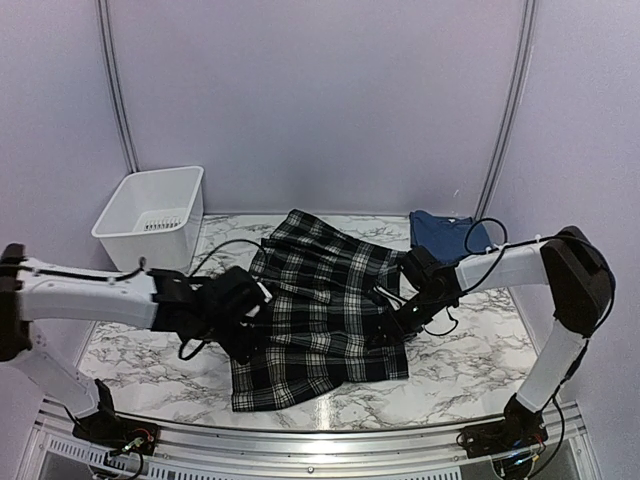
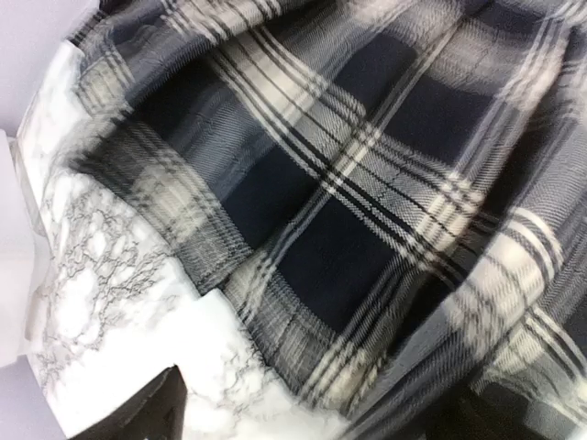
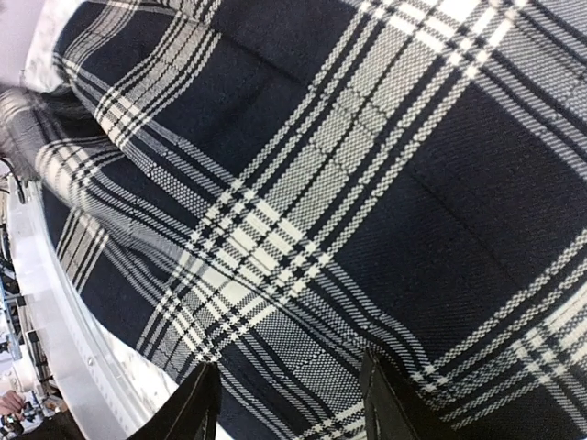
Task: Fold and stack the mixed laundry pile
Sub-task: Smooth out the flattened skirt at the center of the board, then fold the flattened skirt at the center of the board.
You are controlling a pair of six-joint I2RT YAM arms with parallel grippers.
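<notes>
The plaid garment point(image 1: 320, 320) is seemingly being folded; an edge grasp is being called for next. The right pincer point(image 3: 289, 403) is being held open; the left pincer point(image 1: 248, 318) is being opened wide.

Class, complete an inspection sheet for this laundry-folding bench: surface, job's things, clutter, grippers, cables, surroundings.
Surface: white marble-pattern table, no spills seen.
Job's things: plaid garment spread out and rumpled in the middle; navy t-shirt at the far right, beside the plaid.
Clutter: white bin at the far left, clear of the cloth.
Grippers: left gripper at the plaid's left edge, jaws wide open; right gripper at its right edge, fingers apart over the cloth.
Cables: black cables loop along both arms.
Surroundings: plain pale walls; metal rail along the near edge.
</notes>
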